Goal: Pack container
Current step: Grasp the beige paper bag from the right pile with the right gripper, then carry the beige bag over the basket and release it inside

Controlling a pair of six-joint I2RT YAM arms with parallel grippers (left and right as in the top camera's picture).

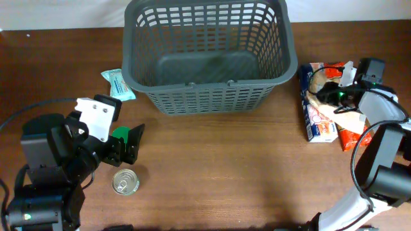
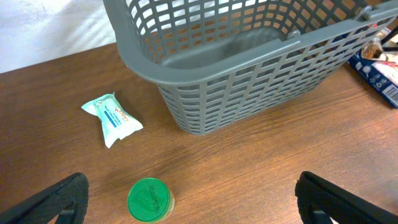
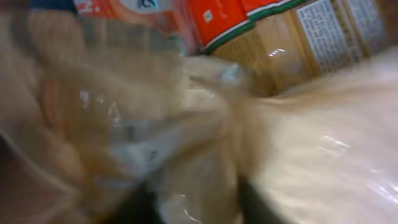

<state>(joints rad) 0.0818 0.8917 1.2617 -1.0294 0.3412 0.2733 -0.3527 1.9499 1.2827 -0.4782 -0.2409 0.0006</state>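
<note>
The large dark grey lattice basket (image 1: pixel 207 96) stands empty at the back centre; it also shows in the left wrist view (image 2: pixel 249 81). My left gripper (image 1: pixel 125 144) (image 2: pixel 199 208) is open and high over the table, with a green-lidded jar (image 1: pixel 119 133) (image 2: pixel 149 200) below, between its fingers in the wrist view, nearer the left one. My right gripper (image 1: pixel 324 94) (image 3: pixel 196 205) is down in the pile of packets at the right. Its fingers are closing on a clear plastic bag (image 3: pixel 205 143) (image 1: pixel 339 117). The right wrist view is blurred.
A teal packet (image 1: pixel 117 83) (image 2: pixel 113 118) lies left of the basket. A tin can (image 1: pixel 125 183) stands near the left arm. A blue-and-white package (image 1: pixel 318 123) and an orange packet (image 1: pixel 353 136) (image 3: pixel 217 22) lie in the right pile.
</note>
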